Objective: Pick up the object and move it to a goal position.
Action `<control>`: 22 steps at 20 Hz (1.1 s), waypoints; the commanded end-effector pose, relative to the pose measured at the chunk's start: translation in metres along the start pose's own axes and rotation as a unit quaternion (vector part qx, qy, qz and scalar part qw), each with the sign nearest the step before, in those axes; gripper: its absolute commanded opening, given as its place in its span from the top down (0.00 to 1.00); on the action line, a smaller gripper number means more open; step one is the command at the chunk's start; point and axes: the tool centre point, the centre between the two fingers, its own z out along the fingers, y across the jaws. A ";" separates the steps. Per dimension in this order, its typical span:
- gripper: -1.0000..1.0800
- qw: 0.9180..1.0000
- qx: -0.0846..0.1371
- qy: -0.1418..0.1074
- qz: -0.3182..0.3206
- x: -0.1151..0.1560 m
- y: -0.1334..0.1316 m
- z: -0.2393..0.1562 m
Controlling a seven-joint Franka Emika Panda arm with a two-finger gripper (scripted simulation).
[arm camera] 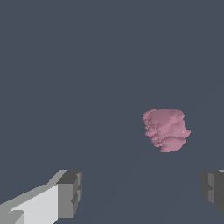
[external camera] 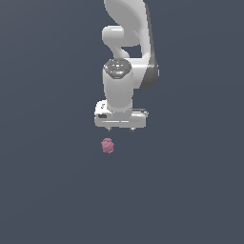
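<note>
Right now the tool (external camera: 120, 128) hangs from the white arm (external camera: 125, 52) with its jaws spread wide, holding nothing and touching nothing. In the wrist view the two dark grey fingertips (arm camera: 70, 192) stand far apart, with bare table (arm camera: 87, 65) showing across the whole gap between them. The object (external camera: 108, 145), a small pink lump with a bumpy surface, lies on the dark table just beyond the fingertips, clear of both. In the exterior view it sits slightly below the tool and a little toward the exterior view's left of its middle. In the wrist view the object (arm camera: 166, 129) lies nearer one fingertip than the other.
</note>
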 end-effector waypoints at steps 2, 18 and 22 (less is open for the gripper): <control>0.04 1.000 0.000 0.000 0.000 0.000 0.000 0.000; 0.04 1.000 0.004 0.009 -0.019 0.005 -0.001 -0.017; 0.04 0.999 0.003 0.010 -0.033 0.007 0.005 -0.010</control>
